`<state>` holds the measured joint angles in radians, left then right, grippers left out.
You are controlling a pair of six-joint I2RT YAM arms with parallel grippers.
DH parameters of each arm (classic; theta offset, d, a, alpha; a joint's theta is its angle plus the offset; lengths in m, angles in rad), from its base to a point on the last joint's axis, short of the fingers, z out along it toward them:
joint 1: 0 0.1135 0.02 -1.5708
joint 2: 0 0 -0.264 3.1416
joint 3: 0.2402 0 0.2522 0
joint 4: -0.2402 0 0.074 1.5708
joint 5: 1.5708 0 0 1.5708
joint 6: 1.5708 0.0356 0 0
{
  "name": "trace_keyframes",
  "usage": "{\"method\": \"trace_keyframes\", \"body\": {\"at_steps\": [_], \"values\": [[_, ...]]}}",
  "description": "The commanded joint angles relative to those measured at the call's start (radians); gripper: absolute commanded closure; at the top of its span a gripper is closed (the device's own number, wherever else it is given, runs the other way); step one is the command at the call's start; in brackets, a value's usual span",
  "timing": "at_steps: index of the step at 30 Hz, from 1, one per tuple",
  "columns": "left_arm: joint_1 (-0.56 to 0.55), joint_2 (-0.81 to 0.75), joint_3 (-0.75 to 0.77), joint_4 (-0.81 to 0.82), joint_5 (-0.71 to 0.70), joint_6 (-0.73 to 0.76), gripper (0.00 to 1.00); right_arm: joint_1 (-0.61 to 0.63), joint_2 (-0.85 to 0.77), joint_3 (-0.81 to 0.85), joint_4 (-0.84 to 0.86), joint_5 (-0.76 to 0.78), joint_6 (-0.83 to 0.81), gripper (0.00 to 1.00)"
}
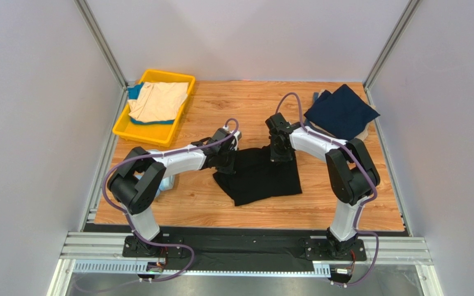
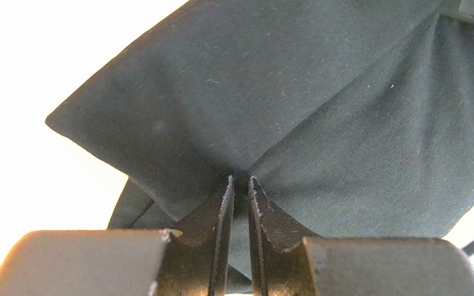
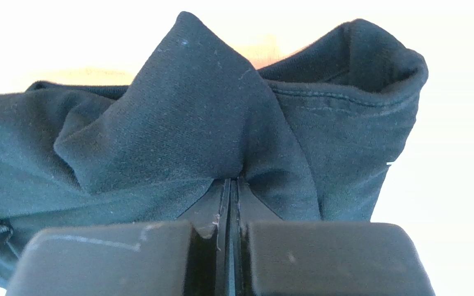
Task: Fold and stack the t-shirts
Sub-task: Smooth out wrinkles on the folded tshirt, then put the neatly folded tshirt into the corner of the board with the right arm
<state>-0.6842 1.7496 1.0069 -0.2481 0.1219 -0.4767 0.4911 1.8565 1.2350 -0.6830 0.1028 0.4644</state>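
A black t-shirt (image 1: 261, 179) lies crumpled in the middle of a wooden table (image 1: 221, 206), just beyond the bases of two robot arms, and serves as the reference point here. Near the shirt's left side, a light-blue object (image 1: 166, 183) is mostly hidden under the left arm. At the shirt's far left edge, the left gripper (image 1: 226, 161) has its fingers drawn almost together on a fold of the black cloth; the wrist view shows creases running into the gripper's (image 2: 241, 179) tips. At the shirt's far edge, right of centre, the right gripper (image 1: 281, 154) points down, its fingers pressed tight together on a bunched ridge of the same shirt, which rises in peaks just past the gripper (image 3: 233, 180). Farther back, to the left of the shirt, a yellow tray (image 1: 122, 126) holds a folded beige t-shirt (image 1: 159, 102) lying over a teal cloth (image 1: 135, 92). Farther back, to the right of the shirt, a folded navy t-shirt (image 1: 343, 111) rests near the table's corner.
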Motion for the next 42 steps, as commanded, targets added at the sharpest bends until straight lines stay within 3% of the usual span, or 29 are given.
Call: {"method": "trace_keyframes", "body": {"at_steps": [1, 2, 3, 7, 11, 18, 24, 25, 28, 32, 42], "values": [[0.008, -0.010, -0.079, -0.109, -0.025, -0.011, 0.77, -0.014, -0.078, -0.060, -0.046, 0.020, -0.012, 0.97], [0.008, -0.016, -0.080, -0.111, -0.028, -0.011, 0.75, -0.014, -0.129, -0.065, -0.040, 0.005, -0.012, 0.78], [0.009, -0.036, -0.079, -0.114, -0.028, -0.014, 0.70, -0.014, -0.158, -0.072, -0.035, -0.015, -0.013, 0.72], [0.008, -0.122, -0.054, -0.155, -0.051, -0.022, 0.62, -0.017, -0.310, -0.074, -0.047, 0.015, -0.018, 0.62], [0.008, -0.244, -0.022, -0.212, -0.100, -0.022, 0.59, -0.057, -0.422, -0.091, -0.070, 0.057, -0.030, 0.33], [0.011, -0.380, -0.042, -0.283, -0.154, -0.019, 0.53, -0.114, -0.329, -0.147, -0.053, -0.026, -0.040, 0.35], [0.012, -0.482, -0.172, -0.296, -0.145, -0.086, 0.53, -0.117, -0.250, -0.177, 0.022, -0.135, 0.008, 0.34], [0.017, -0.501, -0.197, -0.293, -0.136, -0.135, 0.41, -0.118, -0.243, -0.181, 0.031, -0.146, 0.011, 0.34], [0.080, -0.581, -0.325, -0.215, -0.006, -0.210, 0.41, -0.144, -0.224, -0.215, 0.080, -0.205, 0.036, 0.34], [0.117, -0.692, -0.471, -0.099, 0.079, -0.316, 0.39, -0.233, -0.209, -0.310, 0.215, -0.426, 0.078, 0.34], [0.118, -0.635, -0.479, -0.059, 0.134, -0.313, 0.39, -0.260, -0.116, -0.390, 0.312, -0.564, 0.111, 0.34]]}}
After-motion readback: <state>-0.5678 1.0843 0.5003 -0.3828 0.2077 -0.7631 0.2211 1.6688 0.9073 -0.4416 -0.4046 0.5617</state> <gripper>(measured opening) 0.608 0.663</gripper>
